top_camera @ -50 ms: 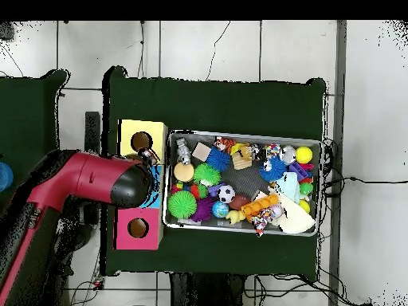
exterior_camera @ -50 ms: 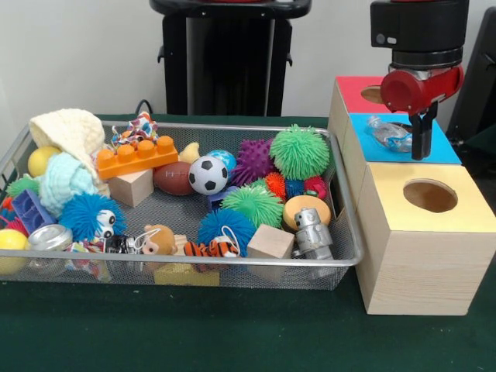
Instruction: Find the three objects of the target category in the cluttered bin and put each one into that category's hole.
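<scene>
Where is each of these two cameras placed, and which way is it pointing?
Front view: sits low across the table, facing the wire bin of toys and the row of boxes; the end effector hangs over the blue box.
Overhead view: sits above, looking straight down at the green table; the red arm comes in from the lower left.
Shared: bin, yellow box, pink box, soccer ball, turned half round between views.
</scene>
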Available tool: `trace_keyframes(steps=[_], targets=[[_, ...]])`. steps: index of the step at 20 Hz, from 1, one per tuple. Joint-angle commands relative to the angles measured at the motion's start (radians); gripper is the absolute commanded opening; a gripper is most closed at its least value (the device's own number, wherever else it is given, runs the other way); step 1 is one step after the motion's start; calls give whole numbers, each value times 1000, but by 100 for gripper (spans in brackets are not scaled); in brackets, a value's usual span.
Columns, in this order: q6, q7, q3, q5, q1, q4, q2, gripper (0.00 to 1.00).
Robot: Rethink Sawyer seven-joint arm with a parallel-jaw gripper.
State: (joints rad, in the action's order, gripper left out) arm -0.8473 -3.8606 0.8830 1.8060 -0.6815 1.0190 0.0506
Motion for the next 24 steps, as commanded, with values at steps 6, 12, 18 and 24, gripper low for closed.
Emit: trace_keyframes(steps=[6,12,18,24], targets=[[-163,76,-107,60,27,-26,-16,0],[-236,6,-72,101,32,-66,12,0],[-354,-16,-33,166,71,-142,40,0],[-309,24,-49,148,71,-116,31,0]])
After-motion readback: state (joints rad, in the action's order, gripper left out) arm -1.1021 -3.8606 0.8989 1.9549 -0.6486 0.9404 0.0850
